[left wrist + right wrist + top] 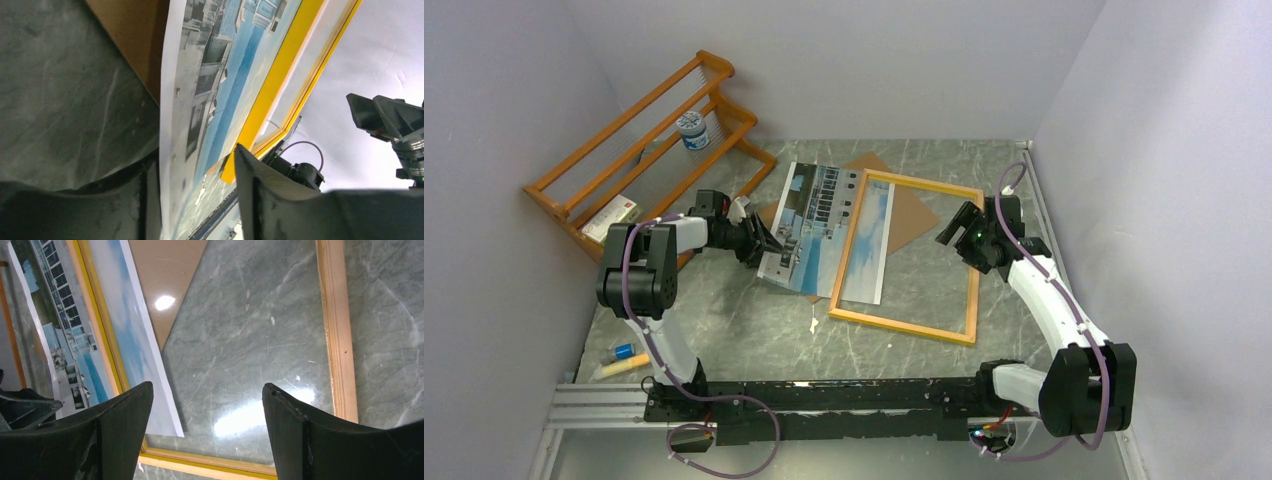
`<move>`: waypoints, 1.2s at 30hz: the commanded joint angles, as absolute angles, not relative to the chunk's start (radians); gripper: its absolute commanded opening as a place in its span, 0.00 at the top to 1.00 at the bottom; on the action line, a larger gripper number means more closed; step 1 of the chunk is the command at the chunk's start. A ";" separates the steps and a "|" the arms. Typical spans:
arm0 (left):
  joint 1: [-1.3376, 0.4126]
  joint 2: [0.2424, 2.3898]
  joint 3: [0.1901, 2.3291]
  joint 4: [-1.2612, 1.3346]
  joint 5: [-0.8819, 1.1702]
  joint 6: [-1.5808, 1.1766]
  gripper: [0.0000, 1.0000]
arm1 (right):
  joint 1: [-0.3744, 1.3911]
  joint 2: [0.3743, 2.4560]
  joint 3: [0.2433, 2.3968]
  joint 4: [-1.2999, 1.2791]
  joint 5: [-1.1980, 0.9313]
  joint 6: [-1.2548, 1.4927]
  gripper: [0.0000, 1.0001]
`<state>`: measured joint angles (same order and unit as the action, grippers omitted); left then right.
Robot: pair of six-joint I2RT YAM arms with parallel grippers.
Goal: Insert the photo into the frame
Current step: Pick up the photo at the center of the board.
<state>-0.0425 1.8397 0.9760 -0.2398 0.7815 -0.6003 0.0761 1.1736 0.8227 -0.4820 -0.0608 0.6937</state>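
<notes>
The photo (824, 225) of a white building and blue sky lies at the table's middle, its left edge raised. Its right part runs under the left bar of the frame (972, 260) and shows inside it. The frame lies flat, wood-orange side up. My left gripper (769, 245) is at the photo's left edge. In the left wrist view the photo (200, 100) passes between the parted fingers of this gripper (195, 157), close to the left one, with the yellow frame bar (270, 85) behind. My right gripper (954, 222) hovers open and empty over the frame's inside (207, 385), between the photo (130, 340) and the right bar (337, 330).
A brown hardboard panel (914, 215) lies under the photo and the frame's far part. An orange-brown slatted rack (639, 140) with a white jar (692, 130) and a small box (612, 217) stands at the back left. A marker (624, 352) lies at the near left, a white scrap (814, 323) by the frame's near corner.
</notes>
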 commanded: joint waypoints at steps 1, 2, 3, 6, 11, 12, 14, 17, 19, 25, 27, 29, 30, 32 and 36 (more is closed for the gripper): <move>-0.044 1.843 1.011 -0.200 0.872 -0.603 0.54 | 0.081 1.146 0.823 -0.454 -0.062 0.706 0.17; -0.045 1.837 1.020 -0.213 0.871 -0.593 0.59 | 0.081 1.146 0.826 -0.458 -0.061 0.706 0.17; -0.045 1.831 1.029 -0.232 0.864 -0.576 0.66 | 0.081 1.146 0.827 -0.458 -0.060 0.707 0.17; -0.044 1.803 1.069 -0.317 0.816 -0.513 0.85 | 0.083 1.144 0.831 -0.456 -0.059 0.707 0.17; -0.045 1.740 1.173 -0.516 0.660 -0.400 0.97 | 0.083 1.146 0.848 -0.461 -0.049 0.706 0.17; -0.044 1.723 1.196 -0.553 0.615 -0.385 0.98 | 0.083 1.148 0.853 -0.462 -0.046 0.702 0.18; -0.047 1.688 1.243 -0.614 0.521 -0.358 0.97 | 0.084 1.152 0.862 -0.464 -0.040 0.696 0.18; -0.050 1.643 1.321 -0.699 0.415 -0.321 0.98 | 0.086 1.158 0.873 -0.468 -0.027 0.694 0.18; -0.052 1.620 1.373 -0.748 0.351 -0.303 0.98 | 0.087 1.160 0.878 -0.466 -0.023 0.694 0.18; -0.063 1.573 1.529 -0.839 0.243 -0.251 0.97 | 0.092 1.163 0.892 -0.460 -0.021 0.699 0.18; -0.067 1.562 1.576 -0.859 0.269 -0.233 0.97 | 0.093 1.167 0.899 -0.463 -0.020 0.701 0.18; -0.070 1.551 1.616 -0.887 0.314 -0.205 0.97 | 0.098 1.166 0.903 -0.457 -0.029 0.699 0.17; -0.070 1.544 1.638 -0.900 0.328 -0.199 0.97 | 0.099 1.164 0.905 -0.446 -0.044 0.695 0.17; -0.070 1.525 1.657 -0.909 0.359 -0.198 0.97 | 0.108 1.156 0.904 -0.421 -0.072 0.693 0.15; -0.080 1.501 1.704 -0.911 0.439 -0.199 0.97 | 0.130 1.140 0.912 -0.363 -0.131 0.704 0.13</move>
